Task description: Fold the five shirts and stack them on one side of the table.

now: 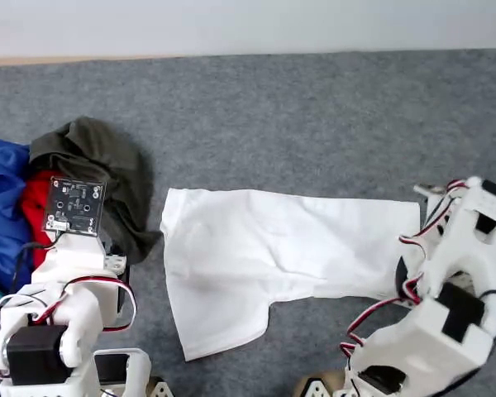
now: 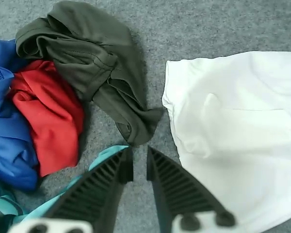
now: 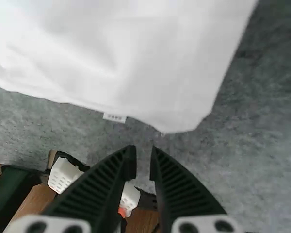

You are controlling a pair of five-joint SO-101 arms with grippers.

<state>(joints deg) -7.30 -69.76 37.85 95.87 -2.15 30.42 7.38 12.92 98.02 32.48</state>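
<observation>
white shirt flat mid-counter, four shirts heaped at the left edge, both claws closed and empty

the white shirt [image 1: 273,248] lies spread out in the middle of the grey counter [image 1: 314,107], long side across. one sleeve flap hangs toward the near edge. the cloth is smooth and thin with a few soft creases, and a small label [image 3: 114,117] pokes out under its hem. there is open counter behind the shirt up to the pale wall [image 1: 231,25], and a narrow bare strip between the shirt and the pile. the counter surface is felt-like and speckled.

the pile sits at the left edge. the olive shirt [image 1: 99,165] is crumpled on top, with one tail trailing close to the white shirt's corner. the red shirt [image 1: 35,203] is bunched under it, and the blue shirt [image 1: 2,207] runs off the edge of the view. the teal shirt [image 2: 9,204] is partly hidden beside the left claw [image 2: 139,158].

the left claw hovers over bare counter just off the olive tail. its jaws are almost together with only a thin slit, and it holds nothing. the left arm [image 1: 66,314] covers part of the pile from above.

the right claw [image 3: 142,153] is over grey counter just past the white shirt's corner, jaws likewise drawn together and empty. the right arm [image 1: 446,306] stands at the shirt's right end, near the counter's front edge. wood and a white base part [image 3: 63,177] show beyond that edge.
</observation>
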